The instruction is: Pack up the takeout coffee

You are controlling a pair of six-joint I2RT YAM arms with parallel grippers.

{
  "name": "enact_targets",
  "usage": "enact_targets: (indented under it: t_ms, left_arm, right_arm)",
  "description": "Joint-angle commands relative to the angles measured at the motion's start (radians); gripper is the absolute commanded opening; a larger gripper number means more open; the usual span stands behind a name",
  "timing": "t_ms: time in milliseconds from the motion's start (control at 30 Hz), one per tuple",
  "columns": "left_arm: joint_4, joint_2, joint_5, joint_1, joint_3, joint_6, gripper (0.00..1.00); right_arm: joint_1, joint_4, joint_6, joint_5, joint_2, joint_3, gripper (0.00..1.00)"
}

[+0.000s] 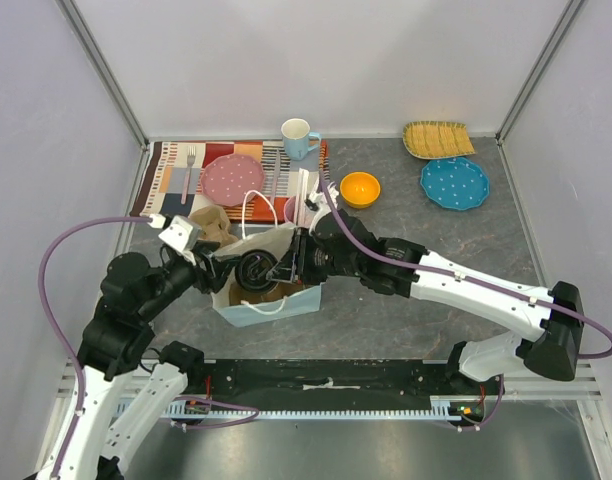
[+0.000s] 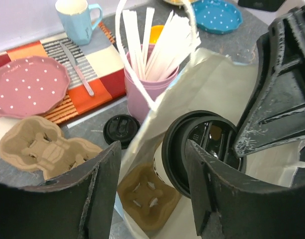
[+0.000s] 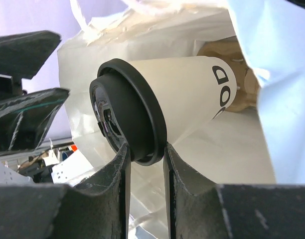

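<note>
**Takeout coffee: position and grip status**

Takeout coffee (image 3: 192,94) is inside the bag (image 1: 276,308). It is tilted well over, with its black lid toward the bag mouth and its off-white paper body pointing down into the bag. Black lettering shows on the cup wall.

From where I stand, the bag sits on the table (image 1: 426,300) close to the near edge, left of centre. Its mouth is open, its outside is light blue and its lining is white.

**Right gripper** (image 3: 145,147): both fingers are clamped on the rim of the lid, one on each side. The arm reaches across from the right into the bag mouth.

**Left gripper** (image 2: 152,149): the fingers stand wide apart and grip nothing. The bag's edge runs up through the gap between them. I cannot tell whether either finger touches it.

**Inside the bag:** a brown pulp cup carrier (image 2: 147,195) lies on the bottom, below the cup. Whether the cup base rests in it cannot be told.

**Outside the bag:**
- On the far-left side lie a second carrier (image 2: 43,144) and a loose black lid (image 2: 120,130).
- A pink cup of wooden sticks (image 2: 147,92) stands just beyond the bag.
- A striped placemat (image 1: 166,185) at the far-left corner carries a pink plate (image 1: 232,180) and a fork (image 1: 190,170).
- A light-blue mug (image 1: 298,137) stands at the placemat's far edge.
- An orange bowl (image 1: 360,188) sits toward the far edge, near centre.
- A blue plate (image 1: 454,183) and a yellow woven tray (image 1: 436,138) occupy the far-right corner.
</note>
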Motion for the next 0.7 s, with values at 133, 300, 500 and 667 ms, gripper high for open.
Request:
enact_targets:
  t_ms: [133,300,500,667]
  left_arm:
    - [-0.014,0.066,0.064,0.001,0.141,-0.013,0.61]
    - [-0.069,0.152,0.262,0.001,0.262,0.024,0.51]
    - [-0.287,0.336,0.454,0.001,0.346,0.165,0.51]
    - [-0.339,0.368,0.544,0.001,0.403,0.333,0.56]
  right_arm:
    - [-0.034,0.015,0.070,0.034,-0.037,-0.001,0.00]
    - [-0.040,0.016,0.072,0.022,-0.033,0.028,0.00]
    - [-0.044,0.038,0.008,-0.044,-0.022,0.059,0.00]
    - [-0.050,0.001,-0.116,-0.133,0.021,0.109,0.00]
